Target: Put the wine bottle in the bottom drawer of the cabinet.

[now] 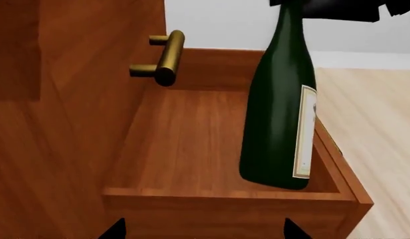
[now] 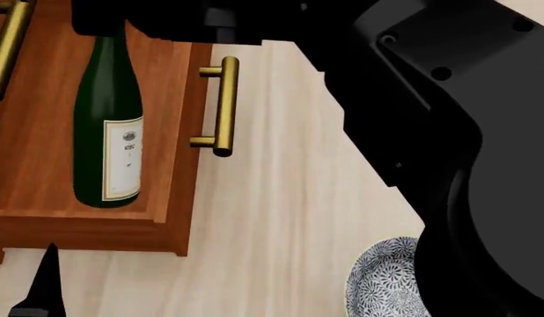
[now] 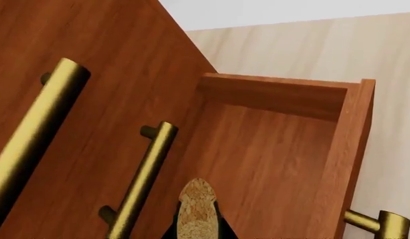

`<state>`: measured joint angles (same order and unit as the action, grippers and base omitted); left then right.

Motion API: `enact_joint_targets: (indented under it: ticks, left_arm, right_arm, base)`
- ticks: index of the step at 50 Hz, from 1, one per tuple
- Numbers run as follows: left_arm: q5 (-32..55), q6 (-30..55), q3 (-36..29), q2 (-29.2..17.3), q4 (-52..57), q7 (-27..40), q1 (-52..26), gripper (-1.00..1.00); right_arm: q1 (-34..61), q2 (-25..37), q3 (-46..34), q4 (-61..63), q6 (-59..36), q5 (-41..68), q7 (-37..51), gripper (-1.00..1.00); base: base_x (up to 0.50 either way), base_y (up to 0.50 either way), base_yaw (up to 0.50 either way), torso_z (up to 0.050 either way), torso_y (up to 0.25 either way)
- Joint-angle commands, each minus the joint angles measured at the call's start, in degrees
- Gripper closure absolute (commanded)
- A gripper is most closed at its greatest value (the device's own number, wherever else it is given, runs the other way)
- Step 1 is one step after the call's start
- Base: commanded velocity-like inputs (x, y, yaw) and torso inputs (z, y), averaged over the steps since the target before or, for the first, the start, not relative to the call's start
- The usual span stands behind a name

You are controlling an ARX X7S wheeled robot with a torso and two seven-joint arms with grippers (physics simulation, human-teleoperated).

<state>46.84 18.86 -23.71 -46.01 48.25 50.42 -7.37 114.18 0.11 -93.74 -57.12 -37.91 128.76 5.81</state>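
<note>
The bottom drawer (image 2: 171, 218) of the cabinet (image 1: 32, 124) stands pulled out, and the wine bottle (image 2: 109, 125) is upright inside it, close to the drawer's front wall and toward one front corner, near the side wall. In the left wrist view the base of the bottle appears to rest on, or sit just above, the drawer floor; contact cannot be confirmed. The right gripper (image 2: 100, 23) is at the bottle's top, a dark mass covering the neck and cap in the head view; the right wrist view shows the cork-coloured bottle top between its dark fingertips (image 3: 222, 230), so the judgement is that it is clamped on the neck. The left gripper (image 1: 201, 230) shows only two dark fingertips set well apart in front of the drawer's side wall, spread and holding nothing. Progress: the placement is essentially made. Remaining, by judgement: release the neck and lift the right arm clear; whether the drawer must then be closed is not stated by the task. Condition of the item: tall, slim, dark-green glass, with a white rectangular label bordered in gold facing the drawer front. No tilt is evident. A brass handle (image 2: 221, 105) projects from the drawer front, and a blue-patterned bowl (image 2: 382, 284) lies on the pale floor, well apart.
</note>
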Motion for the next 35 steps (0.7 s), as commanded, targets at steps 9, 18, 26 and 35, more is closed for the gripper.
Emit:
enact_joint_targets:
  ticks: [9,18,26,35]
  left_arm:
    - [-0.21,-0.87,0.09,-0.11,-0.1,-0.2,0.62,-1.0]
    - [-0.34,-0.7,-0.14,-0.06,-0.23,-0.33,0.31,-1.0]
    - [-0.5,-0.4,-0.46,0.11,-0.26,-0.35,-0.15,-1.0]
    - [-0.85,-0.84,-0.48,-0.09,0.09,-0.56,0.13,-1.0]
  right_arm:
    - [-0.79,-0.11,0.92,1.09,-1.98,-0.32,-0.52,1.0]
    - [-1.02,-0.11,0.98,1.52,-2.06,-0.67,-0.62,1.0]
    - [-1.25,-0.11,0.98,1.55,-2.16,-1.45,-0.08,1.0]
    - [-1.7,-0.11,0.95,2.08,-2.41,-2.93,1.34,1.0]
  base:
    - [0.0,0.0,0.0,0.0,0.0]
    - [0.0,0.0,0.0,0.0,0.0]
    - [0.0,0.0,0.0,0.0,0.0]
    - [0.0,0.0,0.0,0.0,0.0]
